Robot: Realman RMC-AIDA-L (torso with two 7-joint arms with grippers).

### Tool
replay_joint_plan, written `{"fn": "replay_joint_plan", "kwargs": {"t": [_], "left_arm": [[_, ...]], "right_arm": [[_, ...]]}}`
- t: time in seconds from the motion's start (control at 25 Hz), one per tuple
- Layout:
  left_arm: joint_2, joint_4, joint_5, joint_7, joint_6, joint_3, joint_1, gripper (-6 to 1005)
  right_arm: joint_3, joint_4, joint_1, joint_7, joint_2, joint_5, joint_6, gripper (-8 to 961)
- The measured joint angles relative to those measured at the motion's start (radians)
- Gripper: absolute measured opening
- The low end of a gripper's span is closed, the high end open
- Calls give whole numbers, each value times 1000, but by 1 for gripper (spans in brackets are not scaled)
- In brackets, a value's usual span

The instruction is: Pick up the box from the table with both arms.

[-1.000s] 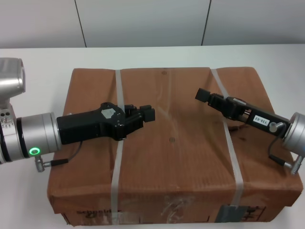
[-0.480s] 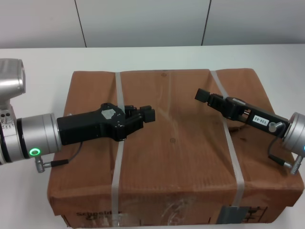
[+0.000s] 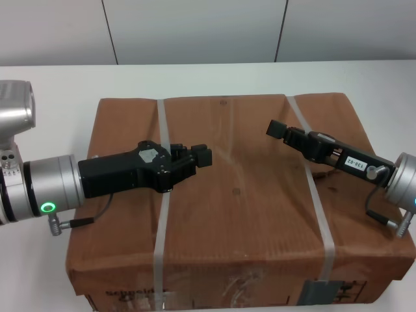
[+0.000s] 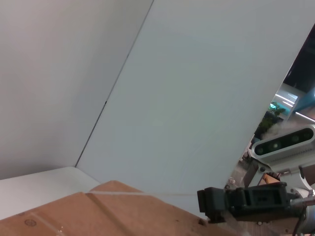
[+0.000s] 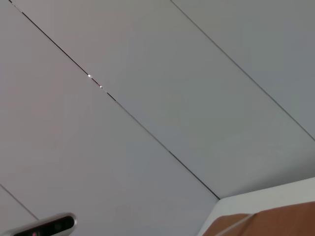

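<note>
The large brown cardboard box (image 3: pixel 240 195) lies flat on the white table (image 3: pixel 52 84), bound by two whitish straps (image 3: pixel 159 227) (image 3: pixel 318 208). Labels and clear tape (image 3: pixel 322 289) show on its near side. My left gripper (image 3: pixel 201 156) hovers over the box top beside the left strap, pointing right. My right gripper (image 3: pixel 276 129) hovers over the box top beside the right strap, pointing left. Neither is seen touching the box. The left wrist view shows the box's far edge (image 4: pixel 113 211) and the right gripper (image 4: pixel 211 206). The right wrist view shows a box corner (image 5: pixel 275 221).
A grey panelled wall (image 3: pixel 195 32) stands behind the table. Bare tabletop runs along the far side and to the left of the box. The box's near side reaches the bottom of the head view.
The box sits slightly lower in the head view than one second ago. Both arms have hardly moved.
</note>
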Motion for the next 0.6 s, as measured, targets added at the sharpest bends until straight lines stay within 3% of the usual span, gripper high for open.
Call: {"fn": "replay_joint_plan", "kwargs": {"t": [0.6], "left_arm": [[0,1,0,0,0,0,0,129]], "right_arm": [[1,0,0,-4,0,0,3,33]]}}
